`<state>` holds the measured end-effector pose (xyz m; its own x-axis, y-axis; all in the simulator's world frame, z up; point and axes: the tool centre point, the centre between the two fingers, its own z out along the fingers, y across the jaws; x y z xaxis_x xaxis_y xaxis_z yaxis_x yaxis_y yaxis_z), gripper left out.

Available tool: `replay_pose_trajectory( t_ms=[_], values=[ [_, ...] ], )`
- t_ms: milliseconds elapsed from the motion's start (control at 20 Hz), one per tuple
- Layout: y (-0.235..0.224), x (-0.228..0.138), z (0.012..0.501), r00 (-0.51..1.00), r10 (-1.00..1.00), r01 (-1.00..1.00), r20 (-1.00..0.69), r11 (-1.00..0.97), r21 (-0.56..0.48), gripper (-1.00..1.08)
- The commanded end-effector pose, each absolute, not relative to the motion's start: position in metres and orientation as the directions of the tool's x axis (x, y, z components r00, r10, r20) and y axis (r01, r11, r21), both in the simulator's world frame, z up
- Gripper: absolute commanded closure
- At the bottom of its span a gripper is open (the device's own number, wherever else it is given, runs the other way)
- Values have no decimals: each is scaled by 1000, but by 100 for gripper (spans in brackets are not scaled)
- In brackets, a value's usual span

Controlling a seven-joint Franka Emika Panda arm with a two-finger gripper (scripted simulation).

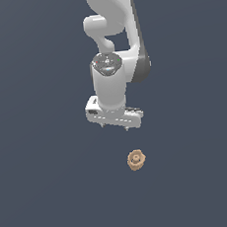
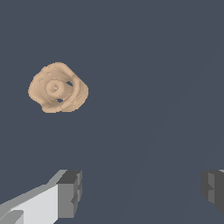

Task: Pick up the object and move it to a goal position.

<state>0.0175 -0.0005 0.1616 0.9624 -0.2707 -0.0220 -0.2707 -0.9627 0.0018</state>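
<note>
The object (image 1: 136, 159) is a small tan knob with a lobed rim and a central ring, lying on the dark blue-grey floor. In the wrist view the object (image 2: 57, 88) shows from above, off to one side of the fingers. My gripper (image 1: 115, 125) hangs above the floor, up and toward the exterior view's left of the object, apart from it. The gripper (image 2: 141, 192) is open, its two dark fingertips (image 2: 70, 192) spread wide with nothing between them.
The white arm (image 1: 111, 36) rises behind the gripper in the exterior view. Only plain dark floor (image 1: 54, 191) surrounds the object.
</note>
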Motion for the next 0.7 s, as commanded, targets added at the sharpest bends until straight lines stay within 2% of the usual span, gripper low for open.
replay_pose_trajectory(
  t_ms=[0, 650],
  values=[
    [4, 26, 158, 945, -325, -325, -21, -946, 2, -92],
    [29, 71, 136, 799, -601, -601, -14, -799, 3, -92]
  ],
)
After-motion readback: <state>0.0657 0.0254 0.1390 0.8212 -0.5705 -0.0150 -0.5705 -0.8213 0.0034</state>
